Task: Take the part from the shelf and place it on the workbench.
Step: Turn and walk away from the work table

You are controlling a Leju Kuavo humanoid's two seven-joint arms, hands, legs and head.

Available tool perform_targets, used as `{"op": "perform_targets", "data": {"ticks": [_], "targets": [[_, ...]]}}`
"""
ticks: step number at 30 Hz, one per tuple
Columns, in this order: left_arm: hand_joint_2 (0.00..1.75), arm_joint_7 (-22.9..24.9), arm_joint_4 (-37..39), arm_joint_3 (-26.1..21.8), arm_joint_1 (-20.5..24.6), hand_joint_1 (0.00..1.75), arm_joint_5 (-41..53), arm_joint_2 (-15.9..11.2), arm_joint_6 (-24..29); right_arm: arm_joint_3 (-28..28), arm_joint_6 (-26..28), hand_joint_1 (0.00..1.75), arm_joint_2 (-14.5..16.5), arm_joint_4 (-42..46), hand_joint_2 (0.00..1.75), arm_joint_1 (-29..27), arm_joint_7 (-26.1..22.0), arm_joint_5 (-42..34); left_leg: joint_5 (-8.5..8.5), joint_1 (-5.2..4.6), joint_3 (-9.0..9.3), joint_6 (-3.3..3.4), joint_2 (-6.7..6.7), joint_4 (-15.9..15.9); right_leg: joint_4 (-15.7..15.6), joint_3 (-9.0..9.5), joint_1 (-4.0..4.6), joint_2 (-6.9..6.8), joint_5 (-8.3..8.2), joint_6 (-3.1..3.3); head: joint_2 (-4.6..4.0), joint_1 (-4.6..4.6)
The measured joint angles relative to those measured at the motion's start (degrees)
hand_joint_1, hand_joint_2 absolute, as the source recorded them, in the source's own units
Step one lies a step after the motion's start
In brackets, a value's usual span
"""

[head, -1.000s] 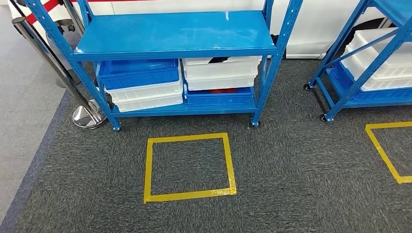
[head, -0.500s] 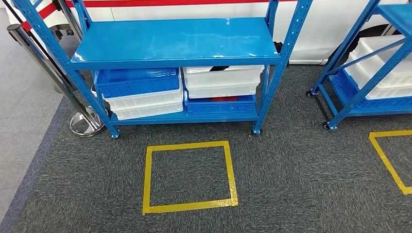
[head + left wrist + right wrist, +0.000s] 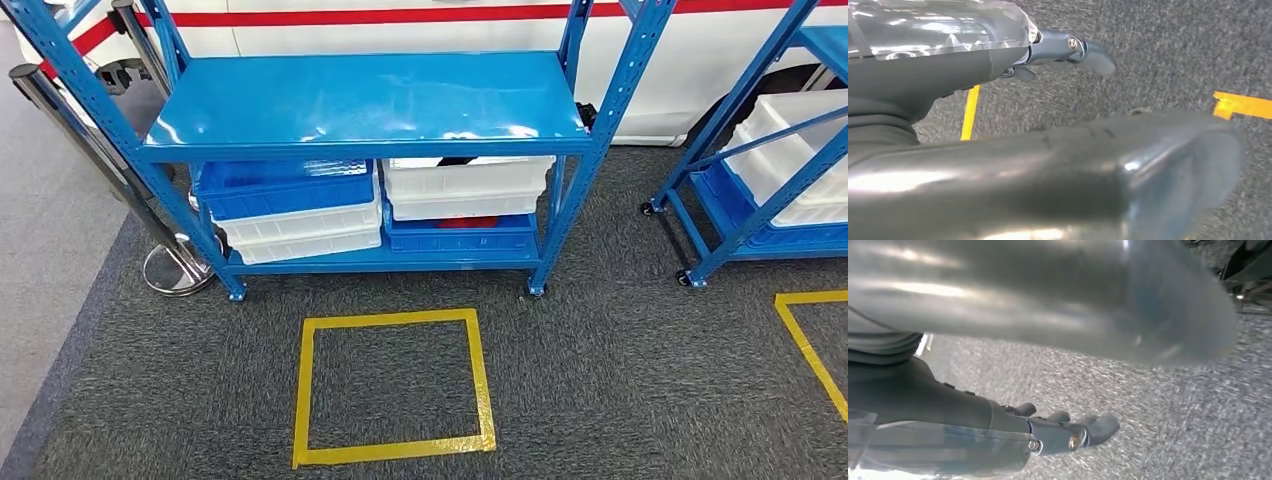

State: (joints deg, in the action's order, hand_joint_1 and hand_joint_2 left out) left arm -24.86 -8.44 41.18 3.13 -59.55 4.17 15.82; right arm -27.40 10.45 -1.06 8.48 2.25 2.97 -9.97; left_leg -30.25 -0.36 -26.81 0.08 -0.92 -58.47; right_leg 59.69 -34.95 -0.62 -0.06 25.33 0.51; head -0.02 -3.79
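Both my hands, left (image 3: 1068,50) and right (image 3: 1068,432), hang with nothing in them, fingers loosely apart, facing the shelf (image 3: 365,100) with bins (image 3: 465,185) along its lower edge.

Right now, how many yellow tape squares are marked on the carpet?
2. One full yellow tape square lies in front of the blue metal shelf; a second yellow tape square is cut off at the right edge. Others may lie outside the view.
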Motion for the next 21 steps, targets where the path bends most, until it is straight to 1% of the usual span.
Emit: {"op": "perform_targets", "data": {"ticks": [1, 2, 3, 4, 5, 6, 7, 8, 9, 10, 11, 12, 13, 14, 16, 17, 18, 19, 20, 21], "targets": [[0.00, -0.03, 0.00, 0.00, 0.05, 0.00, 0.00, -0.01, -0.02, -0.01, 0.00, 0.00, 0.01, 0.02, 0.00, 0.04, -0.01, 0.00, 0.05, 0.05, -0.13, -0.27, 0.06, -0.98, -0.23, 0.47, -0.10, 0.00, 0.14, 0.37, 0.00, 0.01], [0.00, -0.06, 0.00, 0.00, 0.10, 0.00, 0.01, -0.01, -0.04, -0.01, 0.00, 0.00, 0.02, 0.02, 0.00, 0.05, -0.02, -0.01, -0.14, 0.11, -1.09, -0.51, 0.15, -2.84, -0.37, 0.99, -0.17, -0.04, 0.37, 0.72, 0.00, 0.01], [0.00, -0.08, 0.00, 0.01, 0.14, 0.00, 0.01, -0.01, -0.06, -0.01, 0.01, 0.00, 0.03, 0.03, 0.00, 0.08, -0.03, -0.02, -0.94, 0.23, -2.76, -0.78, 0.25, -5.80, -0.47, 1.45, -0.22, -0.08, 0.66, 1.01, 0.00, 0.00], [0.00, -0.11, 0.00, 0.02, 0.16, 0.00, 0.02, -0.01, -0.09, 0.00, 0.01, 0.00, 0.03, 0.03, 0.00, 0.10, -0.04, -0.06, -2.29, 0.38, -5.00, -1.09, 0.33, -9.50, -0.50, 1.84, -0.21, -0.11, 1.05, 1.22, 0.00, 0.00], [0.00, -0.14, 0.00, 0.03, 0.13, 0.00, 0.02, 0.00, -0.12, 0.01, 0.04, 0.00, 0.02, 0.03, 0.00, 0.11, -0.05, -0.10, -4.02, 0.50, -7.49, -1.39, 0.39, -13.13, -0.50, 2.24, -0.20, -0.09, 1.48, 1.33, 0.00, 0.00], [0.00, -0.15, 0.00, 0.05, 0.08, 0.00, 0.03, 0.00, -0.15, 0.01, 0.07, 0.00, 0.01, 0.03, 0.00, 0.11, -0.06, -0.15, -5.60, 0.64, -9.61, -1.60, 0.42, -15.75, -0.50, 2.73, -0.19, -0.06, 1.94, 1.34, 0.00, -0.01], [0.00, -0.16, 0.00, 0.08, 0.03, 0.00, 0.03, 0.01, -0.16, 0.02, 0.08, 0.00, -0.01, 0.03, 0.00, 0.11, -0.06, -0.19, -6.32, 0.75, -10.94, -1.70, 0.45, -16.63, -0.50, 3.34, -0.20, -0.01, 2.44, 1.30, 0.00, -0.01], [0.00, -0.16, 0.00, 0.09, -0.03, 0.00, 0.03, 0.00, -0.17, 0.02, 0.08, 0.00, -0.01, 0.03, 0.00, 0.09, -0.05, -0.21, -5.68, 0.83, -11.37, -1.68, 0.48, -15.56, -0.50, 4.06, -0.20, 0.03, 2.97, 1.22, 0.00, -0.01], [0.00, -0.16, 0.00, 0.10, -0.08, 0.00, 0.02, -0.02, -0.17, 0.02, 0.07, 0.00, 0.01, 0.03, 0.00, 0.07, -0.04, -0.23, -3.69, 0.89, -11.02, -1.53, 0.52, -12.78, -0.51, 4.86, -0.21, 0.06, 3.55, 1.11, 0.00, -0.01], [0.00, -0.16, 0.00, 0.11, -0.16, 0.00, -0.01, -0.05, -0.15, 0.02, 0.05, 0.00, 0.04, 0.02, 0.00, 0.00, -0.03, -0.25, -0.52, 0.88, -10.30, -1.26, 0.64, -8.94, -0.55, 5.54, -0.21, 0.06, 4.11, 0.97, 0.00, 0.01], [0.00, -0.14, 0.01, 0.11, -0.24, 0.00, -0.07, -0.10, -0.10, 0.02, 0.04, 0.00, 0.09, 0.02, 0.00, -0.02, -0.01, -0.26, 2.24, 0.76, -9.69, -0.96, 0.78, -5.47, -0.51, 6.11, -0.16, 0.10, 4.64, 0.74, 0.00, 0.01], [0.00, -0.10, 0.01, 0.11, -0.28, 0.00, -0.13, -0.15, -0.04, 0.02, 0.04, 0.00, 0.14, 0.01, 0.00, 0.04, 0.00, -0.26, 4.12, 0.61, -9.26, -0.64, 0.90, -2.99, -0.58, 6.43, -0.11, 0.14, 5.09, 0.43, 0.00, 0.01], [0.00, -0.06, 0.02, 0.12, -0.29, 0.00, -0.19, -0.19, 0.05, 0.02, 0.04, 0.00, 0.17, 0.01, 0.00, 0.11, 0.03, -0.26, 5.19, 0.47, -9.06, -0.28, 0.99, -1.58, -0.64, 6.75, -0.06, 0.18, 5.34, 0.07, 0.00, 0.01], [0.00, -0.02, 0.02, 0.13, -0.27, 0.00, -0.23, -0.21, 0.15, 0.02, 0.04, 0.00, 0.20, 0.02, 0.00, 0.22, 0.05, -0.26, 5.14, 0.38, -8.92, 0.07, 0.95, -1.15, -0.60, 7.07, 0.02, 0.21, 5.32, -0.38, 0.00, 0.00], [0.00, 0.01, 0.02, 0.13, -0.26, 0.00, -0.26, -0.19, 0.28, 0.02, 0.04, 0.00, 0.18, 0.02, 0.00, 0.28, 0.12, -0.28, 5.35, 0.52, -7.68, 0.83, 0.76, -0.33, -0.04, 7.61, 0.00, 0.17, 5.10, -1.11, 0.00, 0.00], [0.00, 0.01, 0.02, 0.13, -0.28, 0.00, -0.27, -0.19, 0.31, 0.02, 0.04, 0.00, 0.16, 0.01, 0.00, 0.27, 0.14, -0.31, 5.29, 0.62, -6.92, 1.21, 0.69, 0.09, 1.33, 7.18, -0.04, 0.14, 5.10, -1.34, 0.00, 0.00], [0.00, 0.00, 0.02, 0.13, -0.24, 0.00, -0.27, -0.19, 0.32, 0.02, 0.04, 0.00, 0.16, 0.01, 0.00, 0.29, 0.16, -0.34, 5.15, 0.68, -6.18, 1.50, 0.65, 0.41, 3.66, 5.99, -0.12, 0.13, 5.56, -1.44, 0.00, 0.01], [0.00, -0.01, 0.02, 0.14, -0.21, 0.00, -0.27, -0.20, 0.32, 0.03, 0.04, 0.00, 0.15, 0.02, 0.00, 0.32, 0.17, -0.38, 4.87, 0.70, -5.66, 1.74, 0.67, 0.63, 6.81, 4.04, -0.20, 0.12, 6.51, -1.56, 0.00, 0.01], [0.00, -0.02, 0.02, 0.15, -0.17, 0.00, -0.25, -0.21, 0.32, 0.03, 0.04, 0.00, 0.16, 0.03, 0.00, 0.35, 0.16, -0.41, 4.52, 0.65, -5.31, 1.95, 0.66, 0.70, 10.15, 1.63, -0.21, 0.12, 7.94, -1.67, 0.00, 0.01], [0.00, -0.04, 0.02, 0.16, -0.17, 0.00, -0.21, -0.21, 0.30, 0.04, 0.03, 0.00, 0.16, 0.03, 0.00, 0.37, 0.15, -0.46, 4.13, 0.59, -4.95, 2.05, 0.63, 0.69, 12.82, -0.61, -0.22, 0.12, 9.53, -1.81, 0.00, 0.01]]}}
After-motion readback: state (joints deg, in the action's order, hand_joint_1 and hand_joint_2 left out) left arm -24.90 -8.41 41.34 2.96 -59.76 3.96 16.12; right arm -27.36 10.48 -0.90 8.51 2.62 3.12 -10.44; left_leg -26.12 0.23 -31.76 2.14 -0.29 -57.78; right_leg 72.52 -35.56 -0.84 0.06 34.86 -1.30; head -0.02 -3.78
